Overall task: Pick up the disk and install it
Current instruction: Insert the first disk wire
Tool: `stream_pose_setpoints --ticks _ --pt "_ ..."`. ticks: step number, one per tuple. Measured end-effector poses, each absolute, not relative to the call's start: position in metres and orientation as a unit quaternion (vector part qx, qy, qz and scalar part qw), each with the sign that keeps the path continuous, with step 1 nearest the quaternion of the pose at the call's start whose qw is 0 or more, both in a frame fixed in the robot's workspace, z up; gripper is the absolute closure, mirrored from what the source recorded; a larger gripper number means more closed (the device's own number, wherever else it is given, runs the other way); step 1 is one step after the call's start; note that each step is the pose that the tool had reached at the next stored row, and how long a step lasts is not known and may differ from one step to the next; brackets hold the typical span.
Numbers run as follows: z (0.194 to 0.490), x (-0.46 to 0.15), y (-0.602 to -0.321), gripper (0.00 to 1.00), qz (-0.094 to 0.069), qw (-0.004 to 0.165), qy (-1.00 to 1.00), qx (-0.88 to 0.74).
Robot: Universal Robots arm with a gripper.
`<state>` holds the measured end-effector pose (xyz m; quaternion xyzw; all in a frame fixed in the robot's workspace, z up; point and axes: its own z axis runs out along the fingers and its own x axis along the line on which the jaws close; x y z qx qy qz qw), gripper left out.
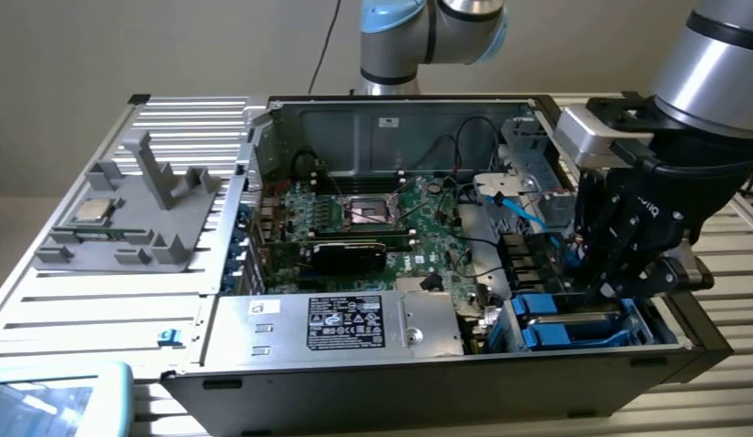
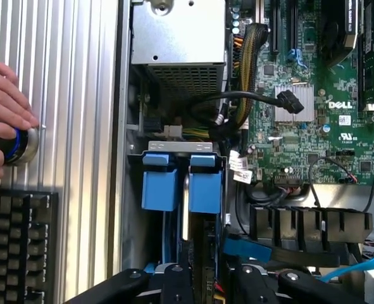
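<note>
Blue-framed disk (image 2: 204, 190) beside a second carrier (image 2: 158, 189), two in the bay (image 2: 180, 146); one claw (image 2: 207, 282), grip unclear.

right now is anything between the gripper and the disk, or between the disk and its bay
Nothing visible does. The disk, in its blue carrier, already stands in the drive bay at the case's corner on the exterior view's right, with the gripper right at it. The black cable runs past the bay's end, not across it.
</note>
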<state>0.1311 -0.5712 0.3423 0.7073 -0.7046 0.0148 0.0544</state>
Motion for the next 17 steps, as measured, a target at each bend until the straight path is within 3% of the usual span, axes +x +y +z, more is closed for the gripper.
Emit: stream_pose_setpoints --ticks 17 --pt "0.392 0.135 -0.562 0.69 0.035 0.074 -0.704 0.706"
